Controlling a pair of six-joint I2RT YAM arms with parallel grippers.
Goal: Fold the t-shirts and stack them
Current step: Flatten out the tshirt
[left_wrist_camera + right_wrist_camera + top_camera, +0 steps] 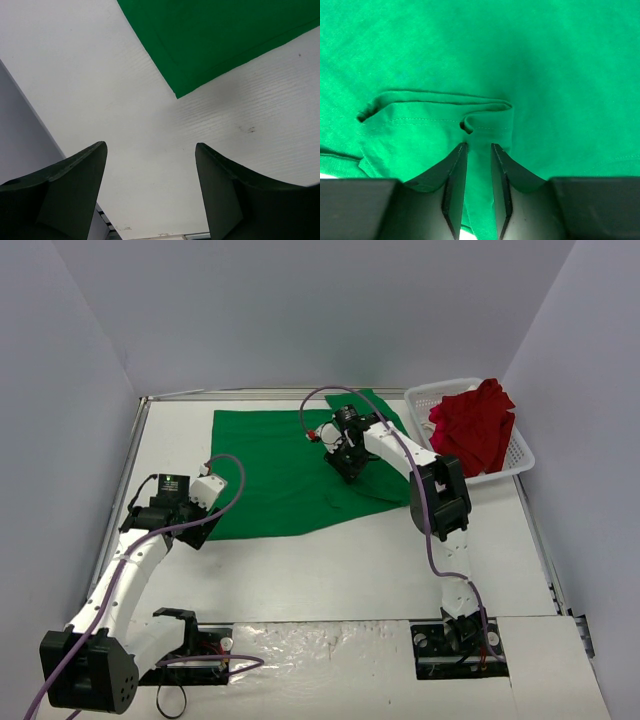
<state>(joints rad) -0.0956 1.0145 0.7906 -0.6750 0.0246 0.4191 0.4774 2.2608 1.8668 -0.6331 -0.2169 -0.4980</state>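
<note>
Hanging over the bare white table [100, 75], the left gripper [150, 195] has its two dark fingers [75, 185] spread wide apart with nothing between them. Its own camera shows only tabletop under the gap, and a pointed corner of the green t-shirt [225, 35] reaches in from the upper right of that frame, apart from the fingers. In the overhead view this arm sits at the left-centre of the frame, just beside the shirt's left edge.

Farther up, the green t-shirt lies spread flat across the middle of the table. The right arm reaches from the lower right of the frame to above the shirt's right-hand part. The right gripper [477, 170] has its fingers drawn close together, still slightly open over the green cloth and not yet pinching it. Just above the fingertips, a hemmed edge with a stitch line is bunched into a small raised fold.

At the upper right of the overhead frame, the red t-shirt [475, 425] lies crumpled in a heap inside the white lattice basket [515, 455], spilling above its rim.
</note>
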